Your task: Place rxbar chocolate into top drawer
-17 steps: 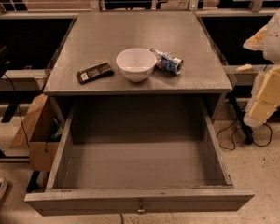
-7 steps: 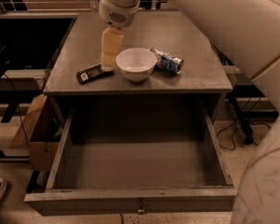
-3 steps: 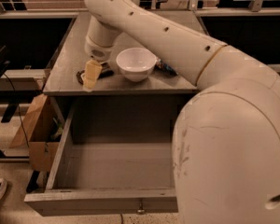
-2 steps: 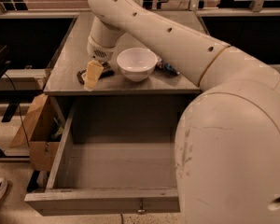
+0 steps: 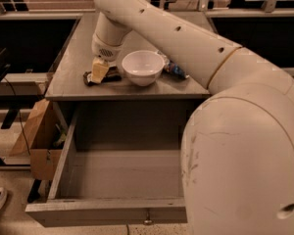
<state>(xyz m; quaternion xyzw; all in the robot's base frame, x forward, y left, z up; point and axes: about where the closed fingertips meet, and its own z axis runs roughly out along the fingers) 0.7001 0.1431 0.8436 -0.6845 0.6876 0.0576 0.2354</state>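
Moved: gripper (image 5: 99,71) came down onto bar, upper left of frame.
Grip: can't tell if clamped.
Bar (image 5: 114,74): flat on table (image 5: 71,65), touching gripper, just left of bowl (image 5: 142,66).
Meaning: prob. grasp step; lift + carry remain.
Room: drawer (image 5: 88,212) open below, lower frame; bar near table's front edge.

One table (image 5: 68,77) was there, with one top drawer (image 5: 103,212) carrying one knob (image 5: 147,223). The table held one white bowl (image 5: 142,66), one rxbar chocolate (image 5: 114,74) and one blue-silver packet (image 5: 175,70). One cardboard box (image 5: 36,141) sat on the floor. One gripper (image 5: 99,71) was down at the rxbar chocolate.
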